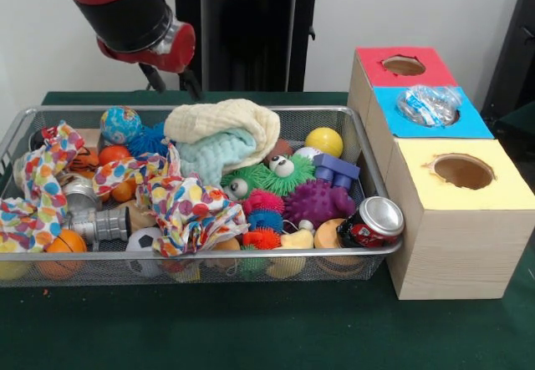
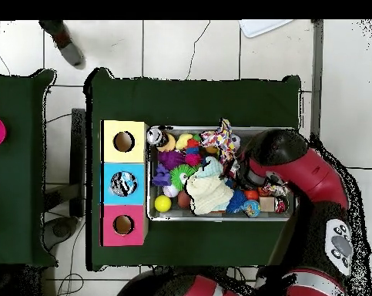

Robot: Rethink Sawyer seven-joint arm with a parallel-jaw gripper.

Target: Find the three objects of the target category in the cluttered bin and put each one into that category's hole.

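The wire-mesh bin (image 1: 251,255) is full of toys and cloths; it also shows in the overhead view (image 2: 219,218). One clear wrinkly plastic bottle (image 1: 428,104) sits in the round hole of the blue top panel (image 1: 476,124) of the wooden box, and it shows there from overhead too (image 2: 123,183). No other clear bottle shows in the bin. My gripper (image 1: 173,82) hangs over the inside of the bin, left of its middle, its two dark fingers apart with nothing between them. From overhead the arm (image 2: 296,166) hides it.
Two cloths lie on the toys: a spotted one (image 1: 180,203) and a cream and mint one (image 1: 221,132). Silver cans (image 1: 99,224) lie at the bin's left, a red can (image 1: 372,222) at its right. Red-topped (image 1: 404,65) and yellow-topped (image 1: 462,170) holes flank the blue one. A person's foot (image 2: 65,42) shows at the overhead view's top.
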